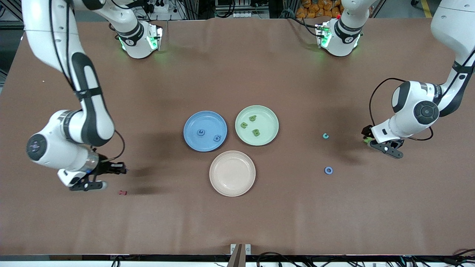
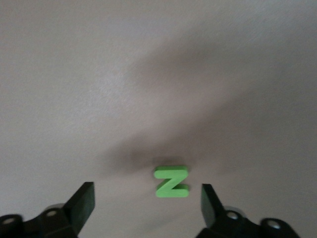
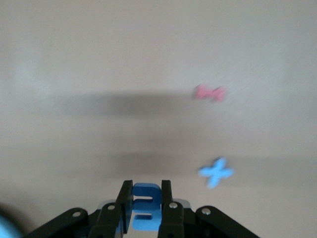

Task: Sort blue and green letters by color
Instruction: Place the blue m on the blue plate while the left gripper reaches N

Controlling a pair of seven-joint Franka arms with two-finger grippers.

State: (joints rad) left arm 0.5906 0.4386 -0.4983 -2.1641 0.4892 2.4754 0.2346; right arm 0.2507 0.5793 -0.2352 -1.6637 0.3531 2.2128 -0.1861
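My right gripper (image 3: 146,191) is shut on a blue letter (image 3: 145,204), low over the table at the right arm's end (image 1: 110,177). A blue X letter (image 3: 216,172) lies close by it. My left gripper (image 2: 147,194) is open, low over the table at the left arm's end (image 1: 375,141), with a green Z letter (image 2: 171,181) lying flat between its fingertips, untouched. The blue plate (image 1: 191,124) holds two blue letters (image 1: 200,132). The green plate (image 1: 267,115) holds three green letters (image 1: 255,132). A teal letter (image 1: 326,136) and a blue ring letter (image 1: 328,170) lie loose between the plates and the left gripper.
A pale pink plate (image 1: 232,173) stands nearer the front camera than the two coloured plates. A dark red letter (image 1: 123,192) lies beside the right gripper, also in the right wrist view (image 3: 209,92). Both arm bases stand along the table's back edge.
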